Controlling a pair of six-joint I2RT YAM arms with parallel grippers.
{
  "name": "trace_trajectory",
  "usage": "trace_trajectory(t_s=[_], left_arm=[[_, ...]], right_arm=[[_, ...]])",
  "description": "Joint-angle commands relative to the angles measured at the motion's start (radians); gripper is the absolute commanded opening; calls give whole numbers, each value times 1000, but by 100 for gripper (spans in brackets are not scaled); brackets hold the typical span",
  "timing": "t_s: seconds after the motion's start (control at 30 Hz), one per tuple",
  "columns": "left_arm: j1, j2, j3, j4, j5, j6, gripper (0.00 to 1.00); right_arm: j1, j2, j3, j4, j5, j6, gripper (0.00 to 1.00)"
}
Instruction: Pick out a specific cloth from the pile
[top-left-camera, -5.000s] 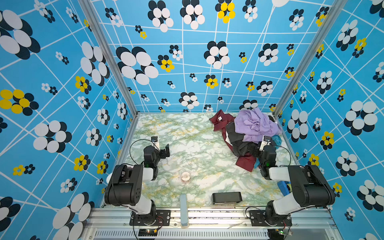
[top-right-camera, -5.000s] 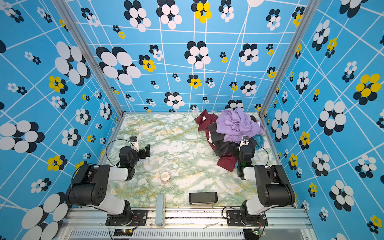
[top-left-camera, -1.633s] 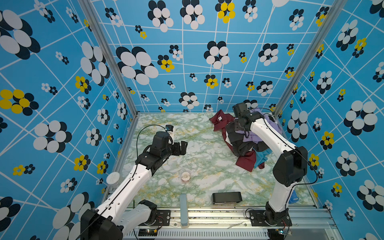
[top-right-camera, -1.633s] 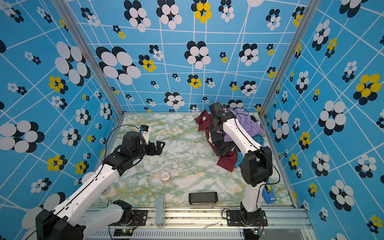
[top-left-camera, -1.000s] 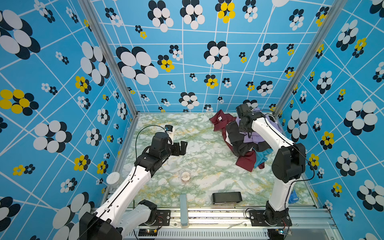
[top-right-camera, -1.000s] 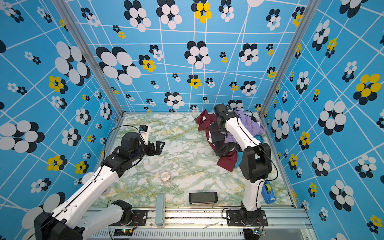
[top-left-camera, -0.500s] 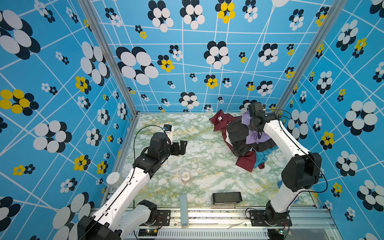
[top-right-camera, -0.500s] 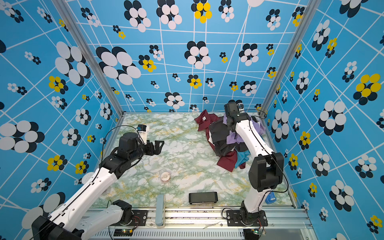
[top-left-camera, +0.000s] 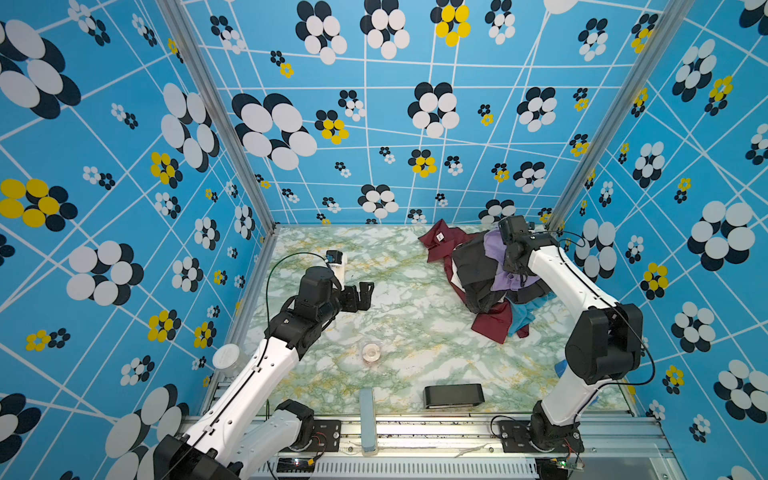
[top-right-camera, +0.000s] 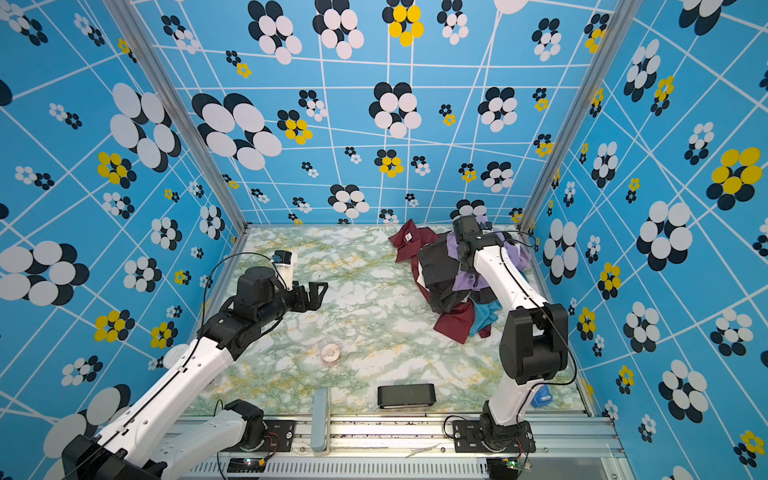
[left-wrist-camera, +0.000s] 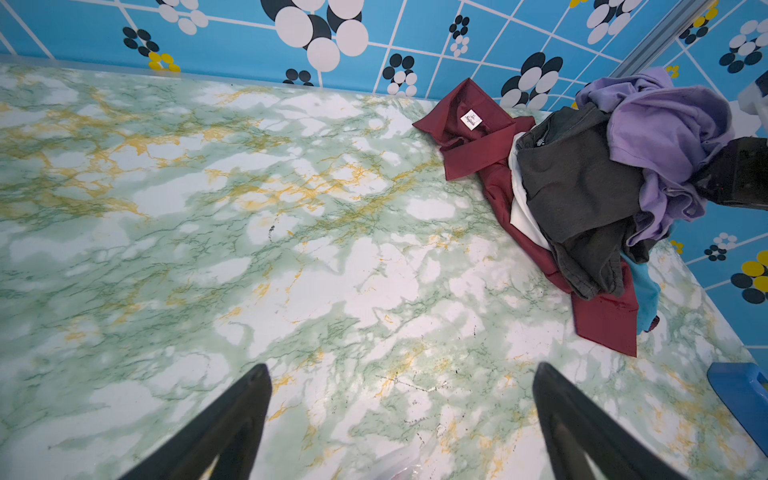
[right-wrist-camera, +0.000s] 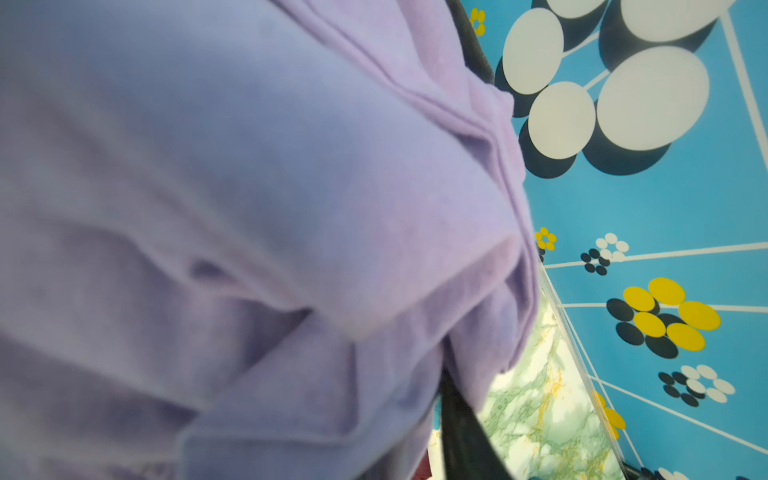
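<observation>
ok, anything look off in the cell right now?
Lavender garment fills about the left two thirds of the right wrist view: the right gripper is up at the raised garment, so that camera is partly blocked. Also a round whitish thing seems to sit past the table's left edge, by the wall.

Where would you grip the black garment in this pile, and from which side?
Probably pinch the bunched folds at the near end of the black garment, coming from the open middle of the table; the lavender garment drapes over its other side.
</observation>
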Motion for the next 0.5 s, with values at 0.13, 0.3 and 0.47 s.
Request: trace_trajectory(t_s=[0.13,0.3,0.47], left_arm=[[-8,-38,-21,15,-4,-12,99],[-8,-38,-22,15,-14,-6,99],[-10,-44,-20,7,-48,-4,99]], right_arm=[[48,-169,-11,9,-23,-44,73],[125,-230,33,-28,-3,-66,88],[206,-221,65,-75,-45,-35,87]])
